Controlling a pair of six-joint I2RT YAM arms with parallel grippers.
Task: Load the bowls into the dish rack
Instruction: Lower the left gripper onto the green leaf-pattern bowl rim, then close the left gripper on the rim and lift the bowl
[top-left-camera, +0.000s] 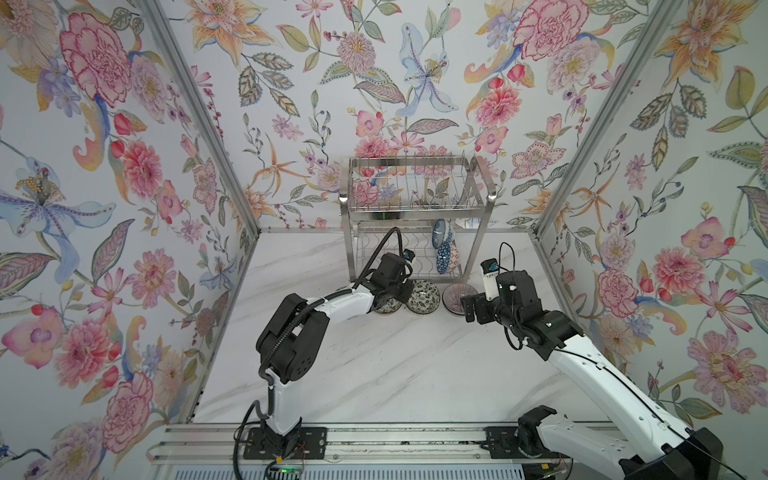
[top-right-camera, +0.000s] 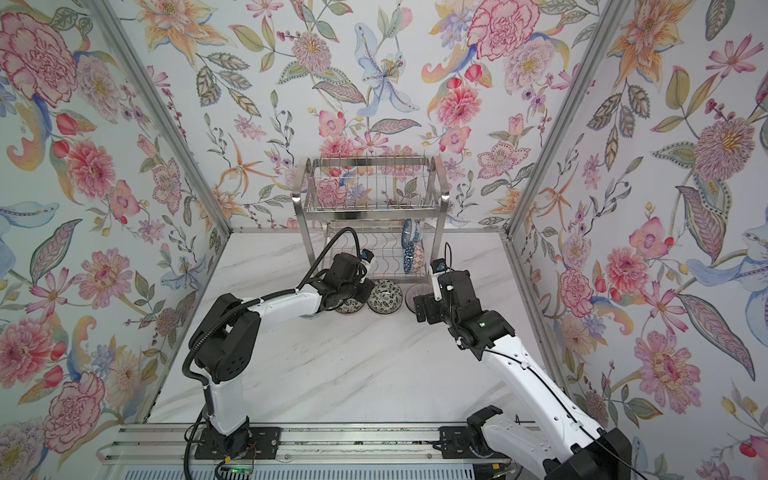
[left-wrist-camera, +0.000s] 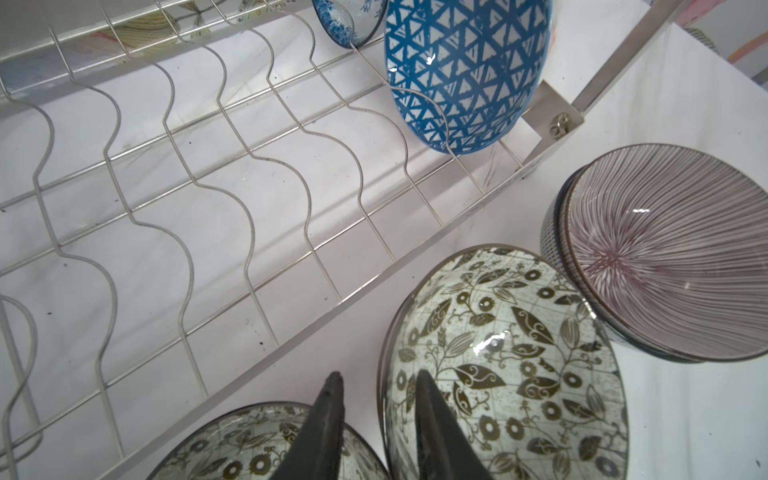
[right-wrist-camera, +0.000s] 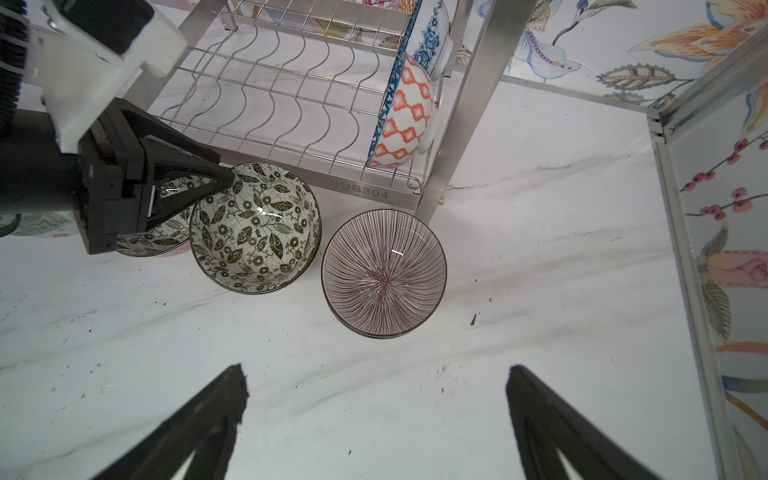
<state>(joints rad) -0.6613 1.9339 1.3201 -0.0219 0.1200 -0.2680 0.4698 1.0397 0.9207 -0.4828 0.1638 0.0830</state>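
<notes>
Ceramic black-floral bowl (left-wrist-camera: 519, 374) has its rim between our slightly parted left fingers (left-wrist-camera: 328, 424); right fingers (right-wrist-camera: 199, 424) gape wide. Closing, we might shove the matching bowl (left-wrist-camera: 232, 449).

Top views: high up, both looking down and forward at the dish rack (top-left-camera: 415, 215).
Left wrist: close above the rack.
Right wrist: higher and farther back; shares the pink-lined bowl (right-wrist-camera: 384, 274) with left wrist.

Staged robot test cell; floral-print panels (top-left-camera: 104, 166) in aluminium framing (top-left-camera: 203, 116) box a marble-look tabletop (top-left-camera: 395, 365); arm bases (top-left-camera: 284, 442) bolted to near rail (top-left-camera: 395, 446).
</notes>
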